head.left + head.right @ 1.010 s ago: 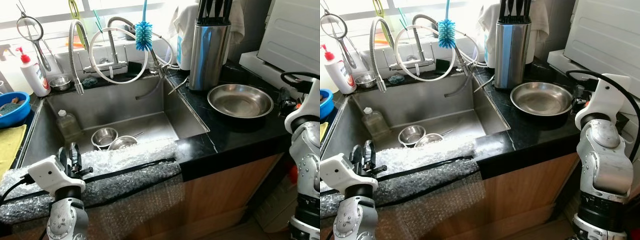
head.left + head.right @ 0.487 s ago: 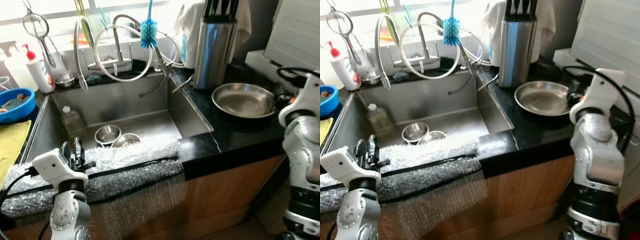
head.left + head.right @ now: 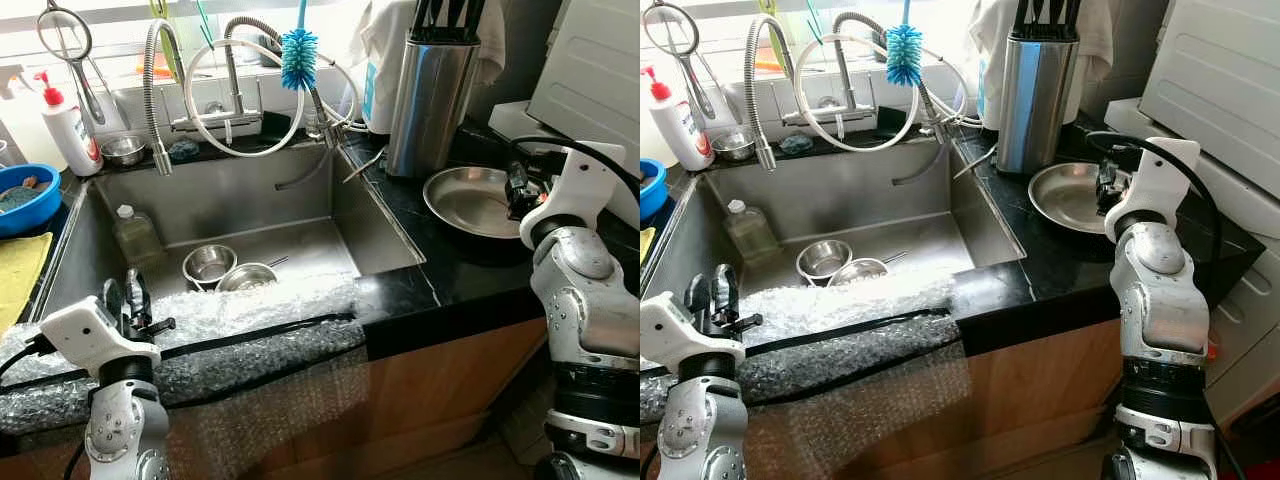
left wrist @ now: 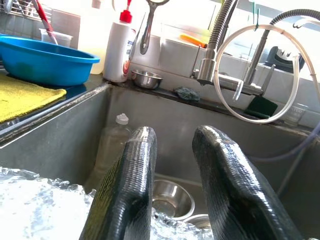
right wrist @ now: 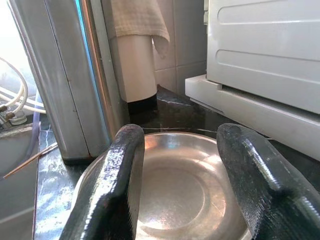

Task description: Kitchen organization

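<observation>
Jaws: both parted, holding nothing | right gripper (image 5: 177, 187) — over pan (image 3: 478, 200) | left gripper (image 4: 172, 185) — above sink (image 3: 240, 205) edge

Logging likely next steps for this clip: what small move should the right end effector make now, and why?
Probably ease the right end effector forward and down onto the near rim of the steel plate: its fingers are open, aimed at the plate, and not yet touching it.
</observation>
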Available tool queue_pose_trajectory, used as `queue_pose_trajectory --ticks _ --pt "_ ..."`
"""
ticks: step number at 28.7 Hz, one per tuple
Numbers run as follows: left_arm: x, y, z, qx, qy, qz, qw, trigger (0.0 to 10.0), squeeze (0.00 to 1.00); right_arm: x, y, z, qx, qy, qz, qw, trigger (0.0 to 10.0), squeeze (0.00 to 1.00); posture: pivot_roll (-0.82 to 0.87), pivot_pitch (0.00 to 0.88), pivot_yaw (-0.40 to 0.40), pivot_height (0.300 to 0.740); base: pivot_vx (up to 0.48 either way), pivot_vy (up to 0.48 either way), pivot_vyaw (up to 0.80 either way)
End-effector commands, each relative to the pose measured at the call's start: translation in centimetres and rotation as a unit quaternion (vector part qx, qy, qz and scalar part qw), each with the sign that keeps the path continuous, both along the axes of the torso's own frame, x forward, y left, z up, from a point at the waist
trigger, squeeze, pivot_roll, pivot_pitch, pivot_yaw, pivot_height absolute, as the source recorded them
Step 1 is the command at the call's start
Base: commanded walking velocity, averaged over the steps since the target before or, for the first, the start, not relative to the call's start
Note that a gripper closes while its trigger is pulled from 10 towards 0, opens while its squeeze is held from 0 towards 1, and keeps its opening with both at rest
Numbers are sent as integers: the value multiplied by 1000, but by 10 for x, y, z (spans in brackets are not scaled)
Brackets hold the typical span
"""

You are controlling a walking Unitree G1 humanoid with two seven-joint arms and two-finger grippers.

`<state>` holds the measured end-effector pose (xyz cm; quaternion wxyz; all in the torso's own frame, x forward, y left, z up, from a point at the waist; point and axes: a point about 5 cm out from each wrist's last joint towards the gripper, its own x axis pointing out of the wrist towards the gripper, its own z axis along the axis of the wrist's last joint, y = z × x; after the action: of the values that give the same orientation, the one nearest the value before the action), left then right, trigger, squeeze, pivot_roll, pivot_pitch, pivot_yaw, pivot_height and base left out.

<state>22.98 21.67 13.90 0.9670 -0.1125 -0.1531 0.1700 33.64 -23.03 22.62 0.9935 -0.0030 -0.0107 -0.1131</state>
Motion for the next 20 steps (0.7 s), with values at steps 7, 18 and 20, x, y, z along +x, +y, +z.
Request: queue_pose_trajectory --ticks 7,18,20 --pt "-2 15 7 30 0 3 1000 10000 0 -1 -2 -1 -1 -9 -13 1000 10000 0 33 0 0 740 0 0 0" --pt "3 13 21 36 -25 -6 999 10000 0 -5 -6 -4 -6 -9 -21 1000 10000 0 6 0 18 740 0 0 0" --pt "4 12 20 35 -23 -8 999 10000 0 -6 -6 -4 -6 -10 -22 1000 10000 0 5 0 20 740 0 0 0"
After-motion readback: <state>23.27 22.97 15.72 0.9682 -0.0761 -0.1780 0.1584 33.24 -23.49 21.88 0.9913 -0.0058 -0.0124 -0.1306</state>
